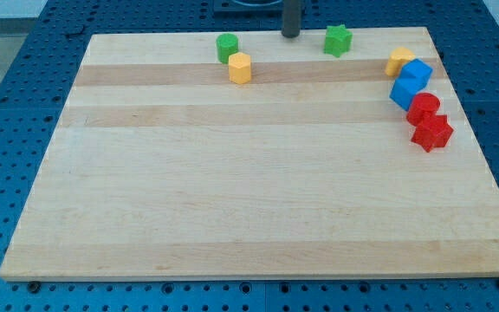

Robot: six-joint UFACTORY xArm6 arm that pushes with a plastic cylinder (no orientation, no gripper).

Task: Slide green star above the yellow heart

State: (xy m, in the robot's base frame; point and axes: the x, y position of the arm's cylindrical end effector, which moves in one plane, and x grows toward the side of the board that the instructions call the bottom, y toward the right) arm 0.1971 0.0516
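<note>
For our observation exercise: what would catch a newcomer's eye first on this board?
Most of the wooden board lies bare, with all the blocks along the view's top and down its upper right side. My tip stands at the top edge, just left of the green star. At the view's right, a yellow block, two blue and two red blocks huddle together.

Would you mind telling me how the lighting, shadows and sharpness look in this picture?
In the camera view, lighting is even and soft, with no strong glare on the wooden board; the green star and yellow hexagonal block cast only faint short shadows; block edges look slightly soft; my tip, left of the star, is dark and shows little detail.
</note>
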